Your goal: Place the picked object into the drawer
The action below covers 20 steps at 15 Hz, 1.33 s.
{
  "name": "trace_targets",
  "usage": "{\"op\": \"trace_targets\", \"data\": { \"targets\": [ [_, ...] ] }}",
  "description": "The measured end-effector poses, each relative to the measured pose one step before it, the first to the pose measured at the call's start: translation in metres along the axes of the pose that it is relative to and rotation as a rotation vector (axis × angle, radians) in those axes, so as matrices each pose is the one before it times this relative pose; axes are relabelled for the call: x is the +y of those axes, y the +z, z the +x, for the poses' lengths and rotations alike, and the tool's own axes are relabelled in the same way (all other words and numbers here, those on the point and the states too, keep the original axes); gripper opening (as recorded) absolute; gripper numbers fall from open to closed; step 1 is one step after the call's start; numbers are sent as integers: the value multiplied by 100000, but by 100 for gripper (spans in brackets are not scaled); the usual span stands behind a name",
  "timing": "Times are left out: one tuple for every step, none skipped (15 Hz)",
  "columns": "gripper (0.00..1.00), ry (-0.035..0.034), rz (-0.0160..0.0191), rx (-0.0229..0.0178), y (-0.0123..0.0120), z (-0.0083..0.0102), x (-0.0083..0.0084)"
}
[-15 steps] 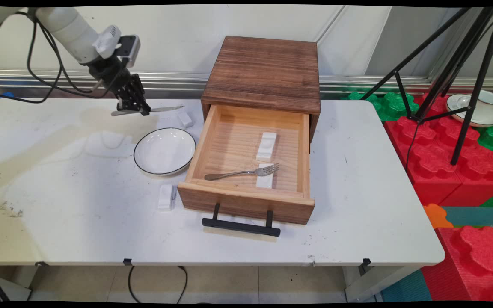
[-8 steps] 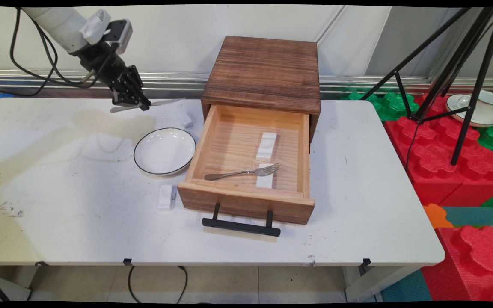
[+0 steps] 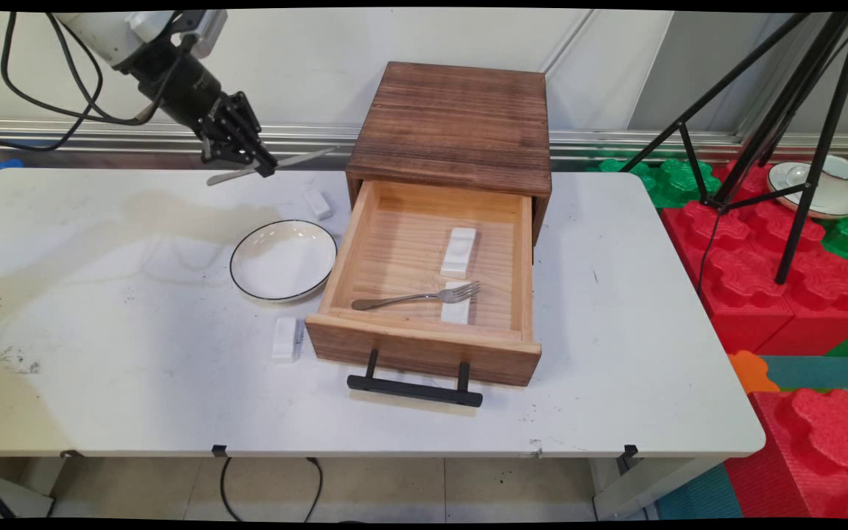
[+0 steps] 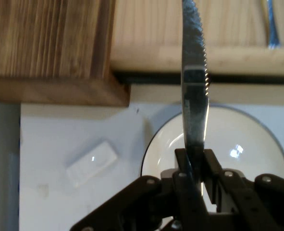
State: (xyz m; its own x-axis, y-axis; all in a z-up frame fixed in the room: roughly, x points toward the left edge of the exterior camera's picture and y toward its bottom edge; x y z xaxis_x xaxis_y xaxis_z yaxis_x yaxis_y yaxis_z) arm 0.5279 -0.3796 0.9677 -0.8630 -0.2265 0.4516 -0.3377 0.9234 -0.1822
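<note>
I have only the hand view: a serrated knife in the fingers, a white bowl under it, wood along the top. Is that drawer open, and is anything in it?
Observer: Open. The light wooden drawer stands out from the dark wooden cabinet, and a metal fork lies inside, its tines on a small white block.
Operator: Where is the knife over the table?
Observer: The gripper holds the serrated metal knife in the air near the white table's far edge, beyond the black-rimmed white bowl, blade towards the cabinet.
Operator: Anything by the drawer's front?
Observer: Another white block lies on the table at its front left corner.
</note>
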Motion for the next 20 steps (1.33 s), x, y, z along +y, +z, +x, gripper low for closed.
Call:
{"op": "trace_targets", "data": {
  "targets": [
    [0,420,-320,1296,-160,544,193],
    [0,343,-225,823,-76,378,143],
    [0,440,-248,1141,-86,536,200],
    [0,315,-175,630,-11,365,146],
    [0,371,-238,955,4,537,221],
    [0,469,-284,1042,74,649,278],
    [0,307,-125,636,66,396,173],
    [0,513,-208,824,142,592,246],
    [0,356,-119,626,150,451,151],
    [0,500,-143,857,216,656,249],
    [0,378,-22,526,176,454,155],
    [0,578,-45,719,284,664,226],
    [0,818,82,888,424,912,288],
    [0,535,212,588,360,722,219],
    [0,475,215,550,372,706,191],
    [0,287,125,349,280,480,110],
    [0,366,246,456,414,698,169],
    [0,277,155,261,291,460,108],
    [0,336,258,387,435,652,153],
    [0,316,265,443,527,731,183]
  ]
}}
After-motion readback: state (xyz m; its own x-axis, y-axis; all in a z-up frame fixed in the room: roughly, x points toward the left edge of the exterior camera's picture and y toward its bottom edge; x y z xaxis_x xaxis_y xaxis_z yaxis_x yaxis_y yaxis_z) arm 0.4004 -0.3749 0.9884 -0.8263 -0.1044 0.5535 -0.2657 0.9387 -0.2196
